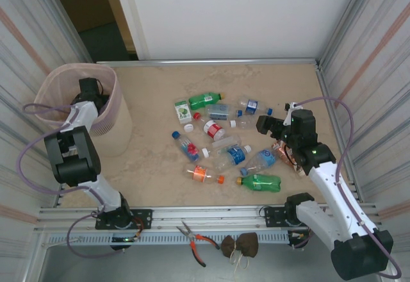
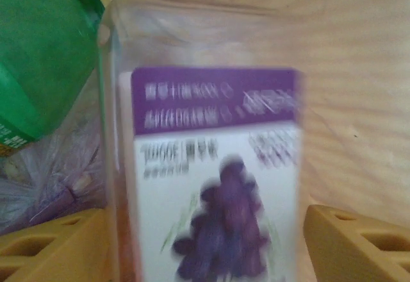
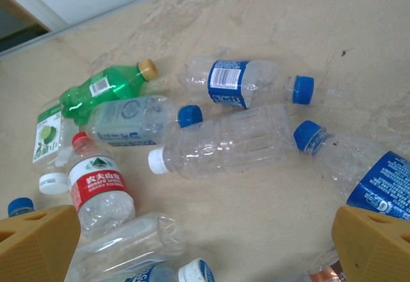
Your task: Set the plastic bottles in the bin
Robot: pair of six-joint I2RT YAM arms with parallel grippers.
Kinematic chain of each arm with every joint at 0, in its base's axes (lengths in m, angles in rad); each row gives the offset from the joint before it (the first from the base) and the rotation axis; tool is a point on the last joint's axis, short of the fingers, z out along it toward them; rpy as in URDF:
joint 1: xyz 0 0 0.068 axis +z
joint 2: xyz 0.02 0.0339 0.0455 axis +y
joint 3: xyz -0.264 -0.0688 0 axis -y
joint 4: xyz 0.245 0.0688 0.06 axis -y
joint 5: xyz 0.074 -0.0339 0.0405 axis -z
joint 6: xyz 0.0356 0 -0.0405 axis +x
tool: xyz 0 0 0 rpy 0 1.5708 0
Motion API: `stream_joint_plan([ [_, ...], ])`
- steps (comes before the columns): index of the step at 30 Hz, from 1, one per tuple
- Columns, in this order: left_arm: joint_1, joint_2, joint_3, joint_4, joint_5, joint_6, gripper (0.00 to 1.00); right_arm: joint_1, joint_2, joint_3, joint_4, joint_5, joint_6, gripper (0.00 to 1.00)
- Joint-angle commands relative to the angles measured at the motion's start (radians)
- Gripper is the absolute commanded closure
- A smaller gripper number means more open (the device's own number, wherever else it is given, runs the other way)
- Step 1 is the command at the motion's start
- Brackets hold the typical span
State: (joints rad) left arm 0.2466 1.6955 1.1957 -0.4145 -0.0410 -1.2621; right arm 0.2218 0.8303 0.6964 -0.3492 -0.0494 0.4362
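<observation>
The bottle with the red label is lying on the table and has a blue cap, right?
Not quite. The bottle with the red label is lying on the table, but its cap is red, not blue. The right wrist view shows this clearly.

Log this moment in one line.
left hand: in bin, purple-label bottle between fingers | right hand: open above loose bottles

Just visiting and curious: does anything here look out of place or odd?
Yes. Red-handled pliers and two brown lumps lie on the near ledge by the arms' bases, apart from the plastic bottles scattered on the table. They look like leftovers rather than things to sort. Nothing looks spilled.
</observation>
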Motion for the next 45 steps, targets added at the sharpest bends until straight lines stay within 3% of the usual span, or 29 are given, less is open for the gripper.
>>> stream_joint_plan([
  [1, -0.007, -0.05, -0.011, 0.024, 0.032, -0.027, 0.17, -0.007, -0.014, 0.001, -0.026, 0.005, -0.009, 0.01],
  [23, -0.008, -0.349, 0.017, -0.023, 0.057, 0.062, 0.16, -0.007, -0.036, 0.024, -0.05, -0.002, -0.021, 0.01],
  [37, -0.035, -0.418, 0.181, -0.112, 0.159, 0.251, 0.18, -0.007, -0.016, 0.036, -0.042, -0.01, -0.026, 0.01],
  [45, -0.138, -0.4, 0.349, -0.234, 0.104, 0.425, 0.19, -0.007, -0.007, 0.032, -0.037, -0.012, -0.024, 0.01],
])
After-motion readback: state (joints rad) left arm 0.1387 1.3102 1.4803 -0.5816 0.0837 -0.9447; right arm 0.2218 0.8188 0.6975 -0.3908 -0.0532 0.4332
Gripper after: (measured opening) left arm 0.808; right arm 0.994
